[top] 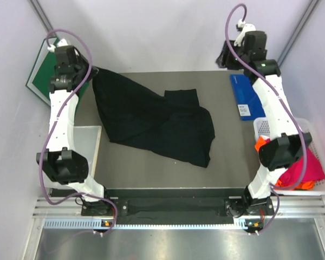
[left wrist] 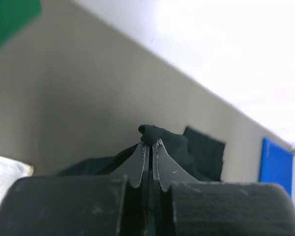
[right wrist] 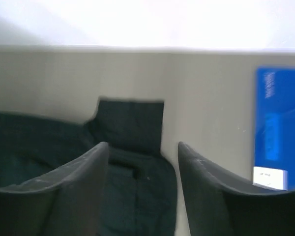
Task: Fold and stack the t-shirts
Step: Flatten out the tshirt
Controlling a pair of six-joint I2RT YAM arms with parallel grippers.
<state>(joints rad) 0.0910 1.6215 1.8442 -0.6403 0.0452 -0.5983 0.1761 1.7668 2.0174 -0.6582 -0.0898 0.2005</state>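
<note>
The big black t-shirt (top: 157,124) lay rumpled in the middle of the grey table (top: 151,168), not folded yet. The left gripper (left wrist: 151,142) pinched one corner of it at the upper left. The right gripper (right wrist: 142,146) hung with its fingers apart, holding nothing. A pink t-shirt (top: 306,168) and an orange t-shirt (top: 261,143) sat in the white basket (top: 320,189) at the right. There was no stack. Pale walls (top: 151,32) stood all around.

Your top camera looks down from above and behind. Each wrist camera sits close behind its jaws, facing forward; all share the black t-shirt (top: 151,122) beyond them.
</note>
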